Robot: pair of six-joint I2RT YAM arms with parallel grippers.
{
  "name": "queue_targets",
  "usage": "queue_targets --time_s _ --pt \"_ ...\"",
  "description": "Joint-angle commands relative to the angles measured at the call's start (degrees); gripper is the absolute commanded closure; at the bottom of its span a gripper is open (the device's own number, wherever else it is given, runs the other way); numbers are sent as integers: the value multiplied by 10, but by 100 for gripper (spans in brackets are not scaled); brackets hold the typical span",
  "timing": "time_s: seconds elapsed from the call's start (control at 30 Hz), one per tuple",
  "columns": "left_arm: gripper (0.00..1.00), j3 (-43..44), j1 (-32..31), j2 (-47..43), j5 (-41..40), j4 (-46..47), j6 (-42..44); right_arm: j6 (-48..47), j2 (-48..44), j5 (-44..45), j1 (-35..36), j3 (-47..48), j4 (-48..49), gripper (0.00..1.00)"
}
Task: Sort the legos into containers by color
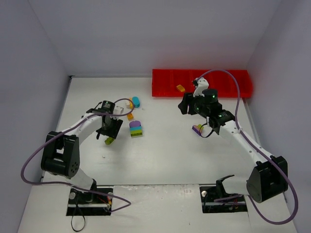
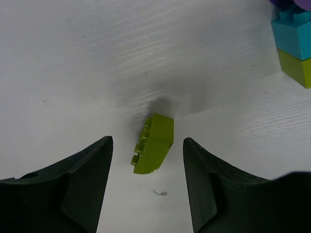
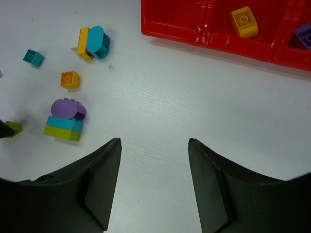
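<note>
Bricks sit mostly left of centre in the overhead view, while the red tray [image 1: 163,82] runs along the upper right, against the back wall. The left gripper [image 2: 147,143] hangs low over the table [image 2: 73,58] with its fingers spread. An olive green brick [image 2: 154,143] lies on its side between them, apparently touching neither. At the upper right of that wrist view stands a stack [image 2: 293,43] of purple on teal on green. The right gripper [image 3: 154,145] is likewise spread wide, over bare white surface. In its view a yellow-orange brick [image 3: 244,22] rests in one tray compartment and a purple brick [image 3: 303,35] in the next to the right, cut by the frame edge. At the left lie a small teal brick [image 3: 33,57], an orange brick [image 3: 70,79] and a teal-and-yellow cluster [image 3: 92,42]. Beside the right arm overhead a small purple piece [image 1: 198,129] shows, too hidden by cable to read well.
</note>
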Motion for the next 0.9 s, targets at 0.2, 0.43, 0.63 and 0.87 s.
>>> queue_targets --time_s 0.2,0.43,0.63,0.87 --pt "56 9 -15 29 -6 17 14 1 -28 -3 -1 -13 29 46" --pt "79 17 -16 45 -6 13 11 -3 -30 2 -1 -20 32 46" --pt "100 25 -16 11 12 19 -31 2 -33 -24 2 -19 36 46" --pt "100 17 -15 -163 58 190 -242 30 -19 -71 45 4 57 46"
